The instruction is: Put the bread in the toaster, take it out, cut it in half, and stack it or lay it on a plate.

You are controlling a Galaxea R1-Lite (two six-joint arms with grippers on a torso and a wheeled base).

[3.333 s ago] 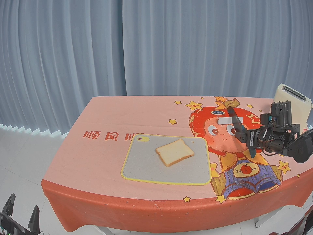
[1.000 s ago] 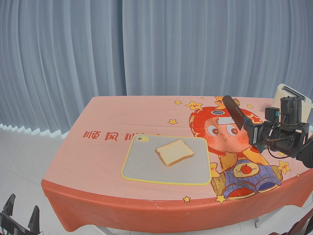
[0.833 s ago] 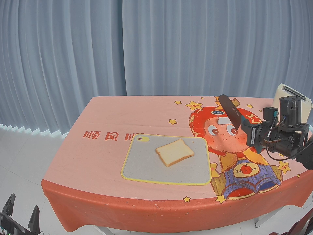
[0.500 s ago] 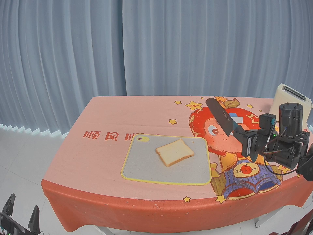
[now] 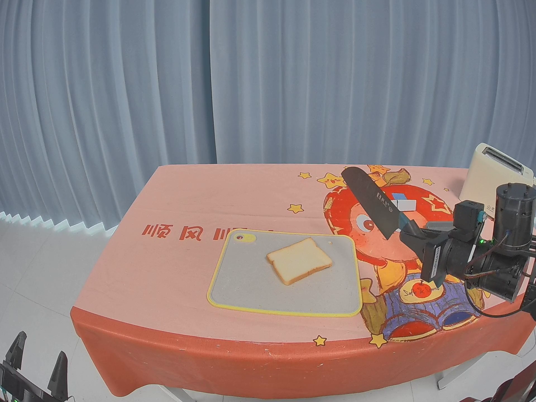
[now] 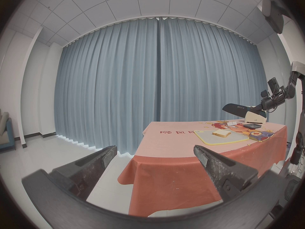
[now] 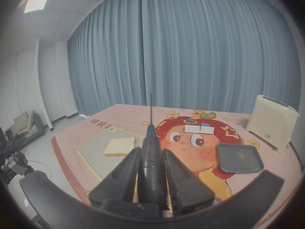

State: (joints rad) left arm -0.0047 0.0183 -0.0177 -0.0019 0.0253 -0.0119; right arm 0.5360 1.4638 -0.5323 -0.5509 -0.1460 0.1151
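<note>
The right gripper [image 5: 417, 237] is held above the right part of the table [image 5: 195, 196], beside the right edge of the cutting board [image 5: 251, 286]. The arm is brought in from the table's right edge, and the wrist is kept roughly level. Its fingers are clamped on the dark handle of a knife [image 5: 371, 201]. In the right wrist view no gap is seen between the two fingers and the handle. The black blade is angled up and away to the left, raised clear of the cloth. In the right wrist view it is seen edge-on, in line with the fingers.

The bread [image 5: 299, 260] is laid flat near the middle of the grey, yellow-rimmed cutting board as one whole slice. It is well apart from the knife, and the blade is not over the board. The toaster [image 5: 494, 177] is stood at the far right corner of the table. A dark tray [image 7: 240, 158] is laid on the cloth near it, on the side nearer the gripper. Two small white tags [image 5: 402, 203] are seen on the cloth beyond the blade.

The left gripper [image 6: 155, 156] is held low, off the front left corner of the table and a little above the level of the tabletop. It is turned towards the table. Its fingers are spread wide, and nothing is held between them.
</note>
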